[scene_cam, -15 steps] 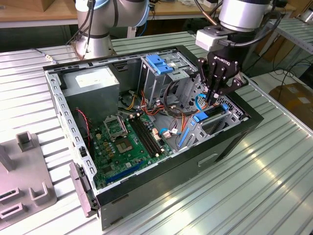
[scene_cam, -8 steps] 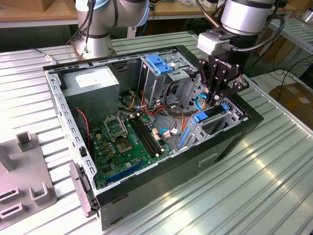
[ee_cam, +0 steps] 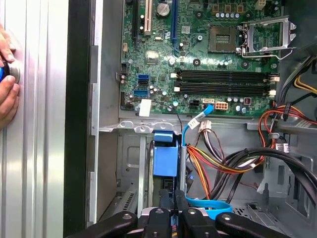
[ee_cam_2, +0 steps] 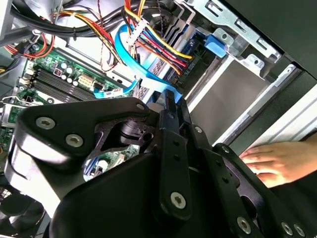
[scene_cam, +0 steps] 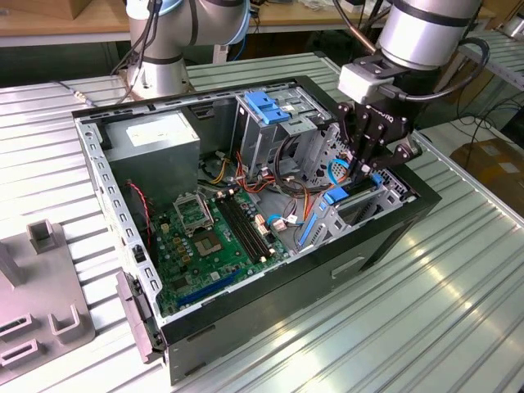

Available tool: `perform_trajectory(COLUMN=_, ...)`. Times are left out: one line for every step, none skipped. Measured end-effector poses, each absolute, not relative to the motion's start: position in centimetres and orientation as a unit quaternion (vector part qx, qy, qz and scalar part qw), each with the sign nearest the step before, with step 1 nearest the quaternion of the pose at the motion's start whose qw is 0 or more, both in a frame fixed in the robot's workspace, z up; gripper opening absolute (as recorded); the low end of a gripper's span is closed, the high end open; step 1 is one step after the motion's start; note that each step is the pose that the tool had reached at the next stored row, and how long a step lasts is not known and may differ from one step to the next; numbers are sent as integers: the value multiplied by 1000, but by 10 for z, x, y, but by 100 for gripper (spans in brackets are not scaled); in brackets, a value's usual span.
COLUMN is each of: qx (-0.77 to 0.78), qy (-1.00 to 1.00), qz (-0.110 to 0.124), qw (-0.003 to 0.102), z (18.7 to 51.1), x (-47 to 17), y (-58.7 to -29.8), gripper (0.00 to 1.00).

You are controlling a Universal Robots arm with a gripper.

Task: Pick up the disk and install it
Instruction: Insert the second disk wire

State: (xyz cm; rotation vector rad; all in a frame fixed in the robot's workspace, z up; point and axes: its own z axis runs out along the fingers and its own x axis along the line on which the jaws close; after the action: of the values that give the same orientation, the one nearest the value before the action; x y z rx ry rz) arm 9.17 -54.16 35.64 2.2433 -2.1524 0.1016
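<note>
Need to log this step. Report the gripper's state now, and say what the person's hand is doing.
Gripper: down in the computer case at the drive bay; nearly shut.
Person's hand: holding a round object outside the case, on the table.

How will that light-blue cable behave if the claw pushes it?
Probably floppy: the light-blue cable hangs in a loose curve. Likely light, being thin and flat. It may snag on the coloured wires lying beside it.
</note>
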Motion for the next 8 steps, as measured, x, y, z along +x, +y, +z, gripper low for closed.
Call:
perform_trajectory(qx=721, qy=-692, qz=32, qw=15, z=356, x=92, y=-542, gripper=16)
perform_trajectory(qx=721, qy=-692, qz=32, qw=15, z=356, x=92, y=-542, gripper=16)
perform_trajectory(qx=721, qy=-692, qz=32, qw=15, z=356, x=92, y=-542, gripper=16)
perform_trajectory(qx=721, qy=-692, qz=32, qw=15, z=356, x=92, y=-542, gripper=16)
perform_trajectory(qx=721, qy=-692, qz=32, qw=15, z=356, x=92, y=-542, gripper=16)
perform_trajectory(qx=721, qy=-692, qz=32, qw=15, z=356, x=92, y=-542, gripper=16)
perform_trajectory(qx=721, qy=-692, qz=32, qw=15, z=356, x=92, y=-542, gripper=16)
perform_trajectory(qx=721, qy=-692, qz=32, qw=15, z=356, x=92, y=-542, gripper=16)
